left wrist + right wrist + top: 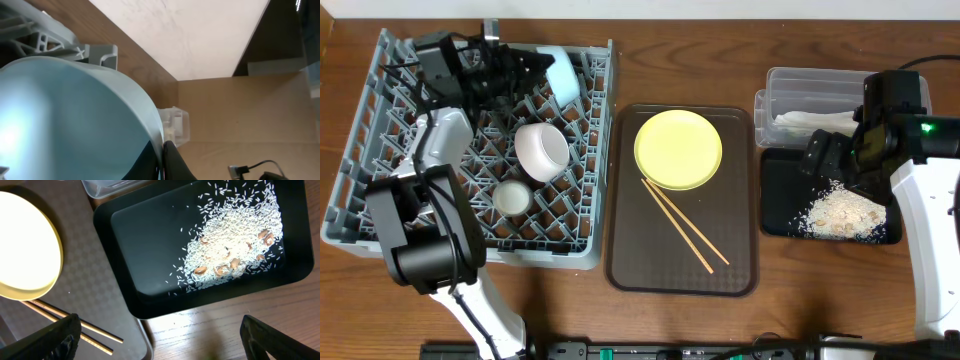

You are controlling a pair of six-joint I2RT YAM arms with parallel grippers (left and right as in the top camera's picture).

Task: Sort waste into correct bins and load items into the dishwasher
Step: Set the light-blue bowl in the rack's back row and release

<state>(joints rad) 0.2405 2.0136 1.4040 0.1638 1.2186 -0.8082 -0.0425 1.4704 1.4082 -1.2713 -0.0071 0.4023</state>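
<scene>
two wooden chopsticks lie close together on the brown serving tray, their far ends at the rim of the yellow plate. their long axis runs diagonally, far-left to near-right; which ends are the tips we cannot tell. we judge the right hand the nearer: it hangs spread wide above the black tray, with the chopsticks to its left. the left hand is clamped on the light blue bowl at the dish rack's far edge.

No text, label, brand, number or sign can be read on the grey dish rack, the yellow plate, the black tray, the clear tub, or anywhere else in view.
</scene>
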